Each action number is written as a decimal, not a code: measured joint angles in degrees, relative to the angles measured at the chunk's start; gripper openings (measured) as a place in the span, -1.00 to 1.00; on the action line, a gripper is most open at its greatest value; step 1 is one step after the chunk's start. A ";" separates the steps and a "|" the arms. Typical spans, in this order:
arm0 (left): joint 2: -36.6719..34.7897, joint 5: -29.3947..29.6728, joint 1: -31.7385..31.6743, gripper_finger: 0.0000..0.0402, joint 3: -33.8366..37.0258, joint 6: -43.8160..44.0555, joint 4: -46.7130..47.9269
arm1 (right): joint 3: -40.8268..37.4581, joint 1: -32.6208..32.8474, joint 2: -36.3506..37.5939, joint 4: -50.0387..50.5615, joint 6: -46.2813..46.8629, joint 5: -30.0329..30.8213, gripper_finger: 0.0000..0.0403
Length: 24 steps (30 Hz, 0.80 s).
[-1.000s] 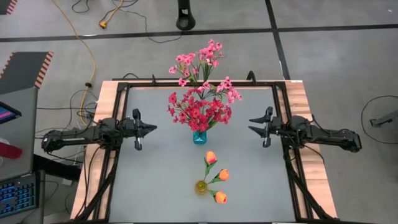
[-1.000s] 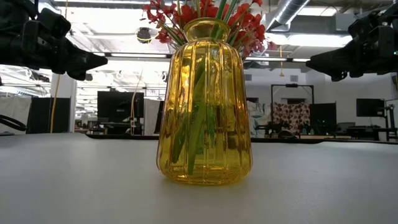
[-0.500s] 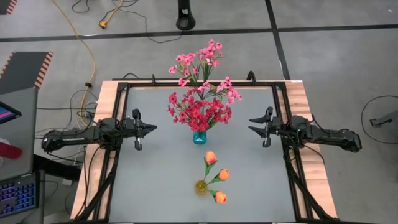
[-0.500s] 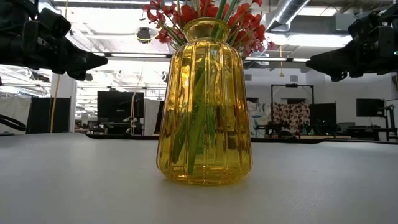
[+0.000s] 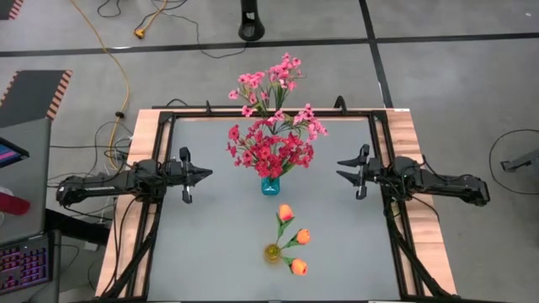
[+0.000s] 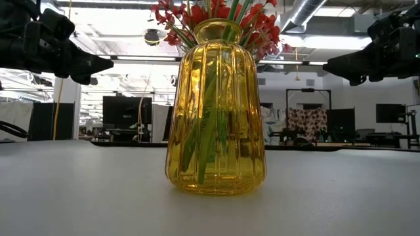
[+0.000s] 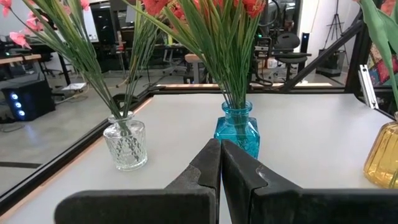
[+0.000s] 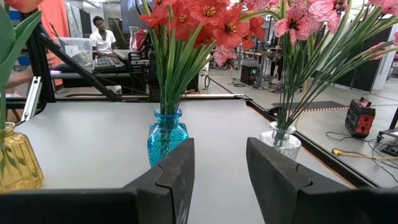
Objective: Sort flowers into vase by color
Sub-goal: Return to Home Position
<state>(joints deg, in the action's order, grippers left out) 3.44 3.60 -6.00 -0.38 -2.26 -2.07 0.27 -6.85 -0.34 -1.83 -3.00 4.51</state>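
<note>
Red blossoms [image 5: 269, 151] stand with their stems in a blue vase [image 5: 269, 186] at the table's middle. Pink sprays [image 5: 271, 84] rise from a clear glass vase [image 7: 125, 143] toward the far edge. Three orange buds [image 5: 296, 237] stick out of a yellow ribbed vase [image 5: 272, 252] near the near edge, which fills the low view [image 6: 216, 111]. My left gripper [image 5: 206, 173] hovers shut at the table's left, pointing at the blue vase [image 7: 237, 129]. My right gripper [image 5: 340, 168] hovers open at the table's right, facing the same vase [image 8: 166, 138]. Neither holds anything.
All three vases stand in a line down the table's middle, with bare grey tabletop [image 5: 210, 236] on both sides. A dark frame rail [image 5: 160, 114] runs round the table. A person [image 8: 99, 34] sits at a desk far behind, in the right wrist view.
</note>
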 joint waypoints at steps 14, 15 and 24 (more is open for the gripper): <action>0.00 0.00 0.00 -1.00 0.00 0.24 0.01 | 0.01 0.00 0.00 -0.02 0.02 0.00 -0.15; 0.00 0.00 0.00 -1.00 0.00 0.20 0.01 | 0.00 0.00 0.00 -0.02 0.00 0.00 -0.15; 0.00 0.00 0.00 -1.00 0.00 0.11 0.01 | 0.01 0.00 0.00 -0.04 0.02 0.00 -0.15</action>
<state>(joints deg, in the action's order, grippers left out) 3.44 3.60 -6.00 -0.38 -2.16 -2.06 0.28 -6.85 -0.34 -1.87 -2.98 4.51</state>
